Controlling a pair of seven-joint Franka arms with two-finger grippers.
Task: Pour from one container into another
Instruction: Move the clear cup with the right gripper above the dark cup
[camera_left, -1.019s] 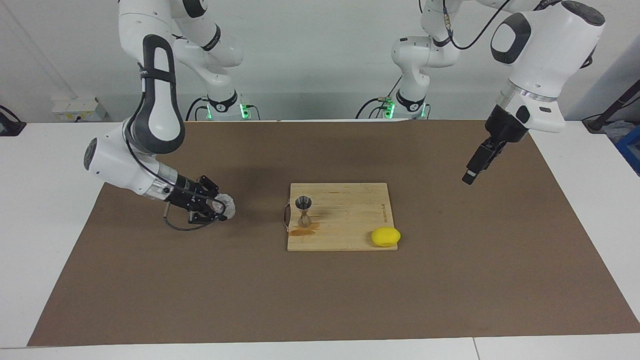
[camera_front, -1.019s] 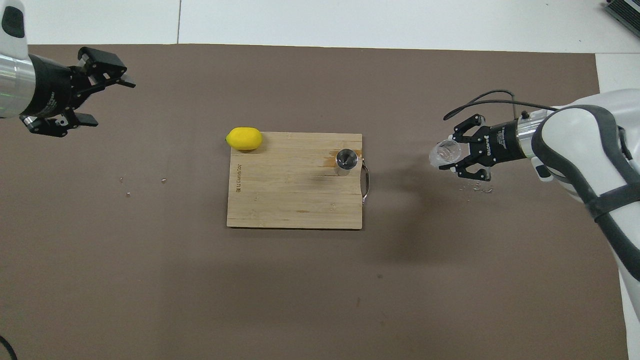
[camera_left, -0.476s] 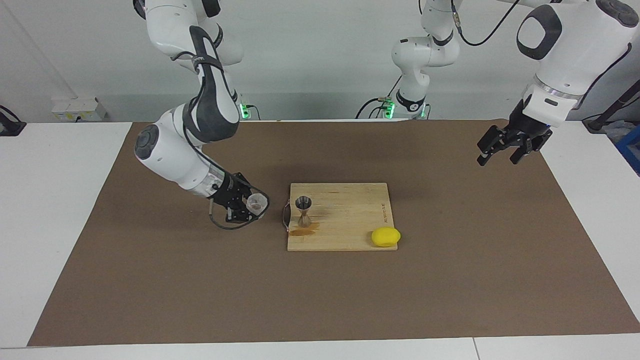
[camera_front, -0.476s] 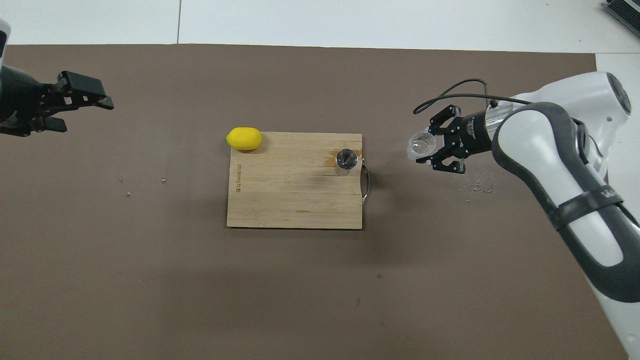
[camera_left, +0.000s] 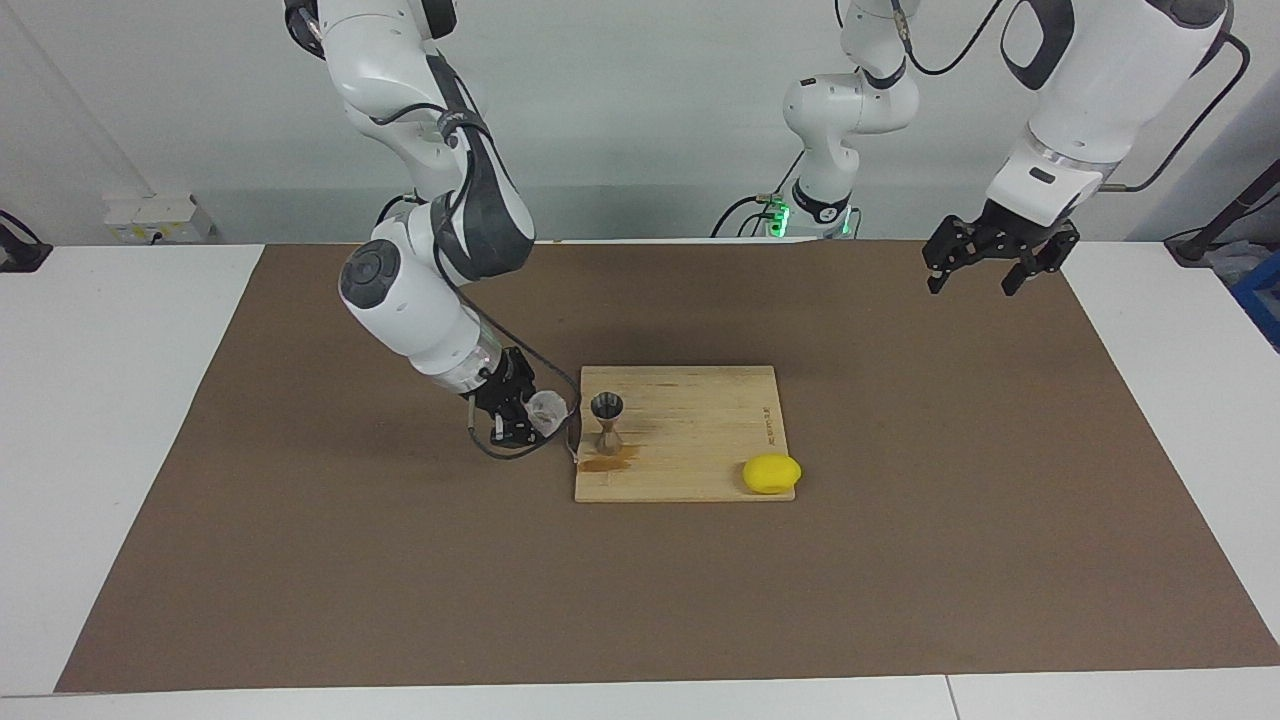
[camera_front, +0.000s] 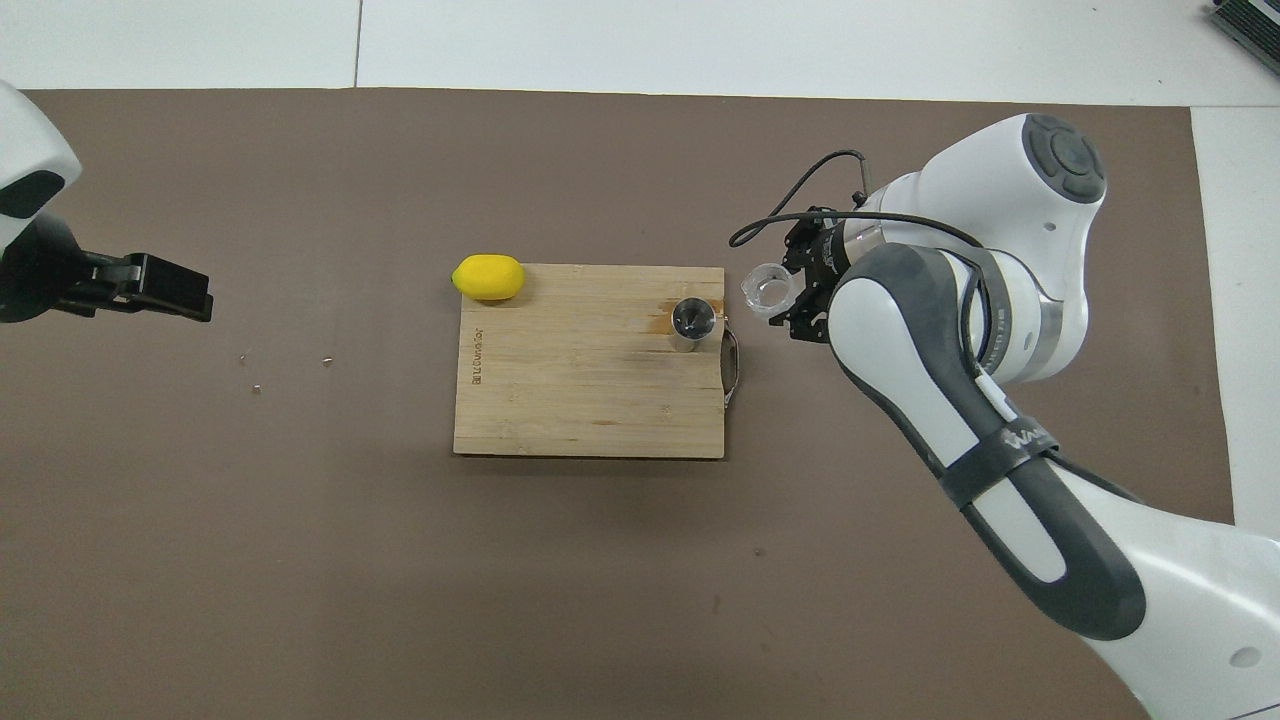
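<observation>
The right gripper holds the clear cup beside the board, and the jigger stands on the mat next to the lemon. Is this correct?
Not quite. The jigger stands on the board, as the facing view shows, at the end away from the lemon. The right gripper does hold the cup.

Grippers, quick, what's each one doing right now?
Right gripper: shut on the clear cup, beside the steel jigger.
Left gripper: open, holding nothing, still moving.
</observation>
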